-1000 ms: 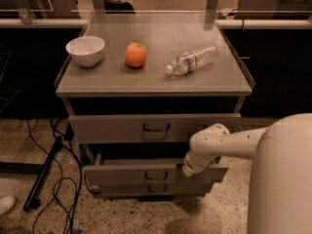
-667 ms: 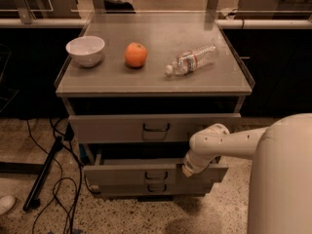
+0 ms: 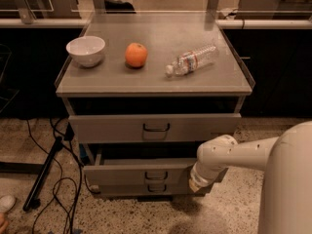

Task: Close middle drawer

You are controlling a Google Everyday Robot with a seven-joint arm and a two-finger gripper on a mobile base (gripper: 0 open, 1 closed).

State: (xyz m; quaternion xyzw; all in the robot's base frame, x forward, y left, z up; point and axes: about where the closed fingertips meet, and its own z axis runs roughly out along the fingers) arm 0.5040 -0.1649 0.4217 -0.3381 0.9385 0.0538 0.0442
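The middle drawer (image 3: pixel 126 173) is pulled out from the grey cabinet, its flat front standing forward of the upper drawer, with a small dark loop handle (image 3: pixel 156 175) at its centre. My gripper (image 3: pixel 196 183) is at the end of the white arm, low against the right part of the middle drawer's front, to the right of the handle. Its tip is in view below the wrist.
The upper drawer (image 3: pixel 112 128) sits above and the lowest drawer (image 3: pixel 122 189) just below. On the cabinet top (image 3: pixel 161 79) stand a white bowl (image 3: pixel 86 50), an orange (image 3: pixel 136 55) and a lying plastic bottle (image 3: pixel 192 60). Black cables (image 3: pixel 63 179) and a stand leg lie on the floor at left.
My arm has moved down and slightly right along the drawer front. The middle drawer has not visibly moved.
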